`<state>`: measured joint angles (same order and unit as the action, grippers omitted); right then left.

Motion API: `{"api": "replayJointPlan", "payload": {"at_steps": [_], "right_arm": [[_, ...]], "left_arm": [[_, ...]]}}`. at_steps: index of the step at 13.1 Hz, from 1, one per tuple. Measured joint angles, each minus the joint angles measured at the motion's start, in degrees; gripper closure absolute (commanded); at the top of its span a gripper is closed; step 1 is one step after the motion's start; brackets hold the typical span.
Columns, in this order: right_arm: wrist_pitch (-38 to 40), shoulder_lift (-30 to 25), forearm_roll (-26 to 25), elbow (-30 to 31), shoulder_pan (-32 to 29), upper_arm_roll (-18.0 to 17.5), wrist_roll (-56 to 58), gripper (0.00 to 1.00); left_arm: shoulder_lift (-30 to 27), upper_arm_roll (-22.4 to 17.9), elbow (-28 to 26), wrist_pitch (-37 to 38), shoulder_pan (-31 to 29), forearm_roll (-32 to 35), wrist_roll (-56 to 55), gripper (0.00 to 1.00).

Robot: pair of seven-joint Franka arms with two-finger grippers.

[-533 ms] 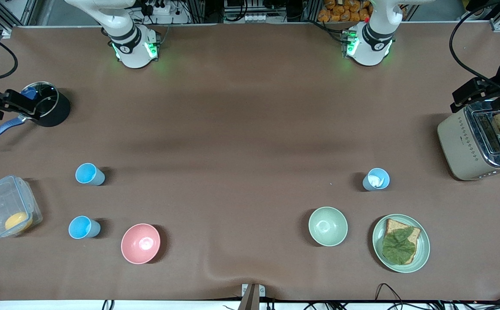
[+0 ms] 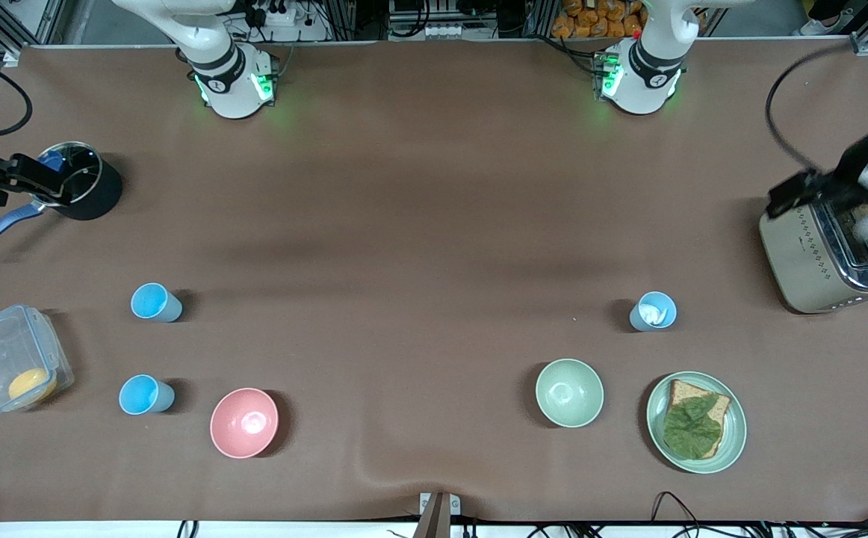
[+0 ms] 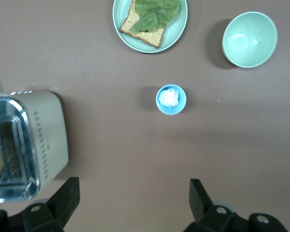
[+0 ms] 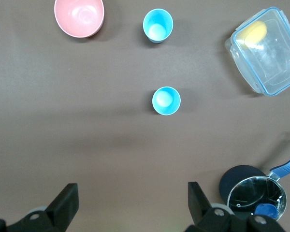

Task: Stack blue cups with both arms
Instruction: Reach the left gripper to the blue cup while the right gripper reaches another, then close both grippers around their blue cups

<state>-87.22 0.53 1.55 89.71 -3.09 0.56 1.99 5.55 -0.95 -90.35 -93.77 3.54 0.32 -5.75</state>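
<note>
Blue cups stand untouched on the counter (image 2: 419, 224). Two are toward the right arm's end, one (image 2: 155, 302) farther from the front camera and one (image 2: 145, 394) nearer, just beside the pink bowl (image 2: 244, 422). The third cup (image 2: 653, 311) is toward the left arm's end, between the toaster (image 2: 800, 254) and the pale green bowl (image 2: 569, 393).

None of them has shifted since half a second ago. What has changed is the left arm: it shows blurred over the toaster and has swung a little, so it now covers the bread slice that stood clear in the slot. I read that as the arm getting under way, with no cup yet approached and the stacking not begun. The right arm sits as it did, over the black pot (image 2: 94, 194).

Both grippers are high above the counter. The left gripper (image 3: 134, 198) is spread wide and holds nothing, looking down on the third cup. The right gripper (image 4: 133, 200) is likewise spread and bare, with the two cups in its view.

Hard to make out: something white lies inside the third cup – I cannot tell what it is, and it may stop another cup seating fully. The toaster's slot is mostly hidden by the arm, and both arms' upper links are cut off at the edge of the front view.
</note>
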Motion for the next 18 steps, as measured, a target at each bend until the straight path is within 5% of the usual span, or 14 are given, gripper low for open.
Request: {"api": "replayJointPlan", "payload": {"at_steps": [6, 11, 15, 18], "right_arm": [[3.7, 3.8, 0.0, 1.7, -2.4, 0.5, 0.0, 0.0], [-5.2, 11.9, 0.0, 8.6, -5.8, 0.6, 1.1, 0.0], [-25.7, 12.3, -0.8, 21.5, -5.5, 0.5, 1.2, 0.0], [-33.6, 13.9, -3.2, 25.7, -6.3, 0.7, 2.6, 0.0]], "left_arm": [[15.3, 0.0, -6.2, -20.7, -0.2, 0.0, 0.0, 0.0], [17.5, 0.0, -16.2, -32.0, -0.6, 0.0, -0.1, 0.06], [20.7, 0.4, -17.0, -35.8, -0.3, -0.1, -0.6, 0.29], [21.9, 0.8, -17.0, -36.0, 0.0, -2.5, -0.6, 1.0]]}}
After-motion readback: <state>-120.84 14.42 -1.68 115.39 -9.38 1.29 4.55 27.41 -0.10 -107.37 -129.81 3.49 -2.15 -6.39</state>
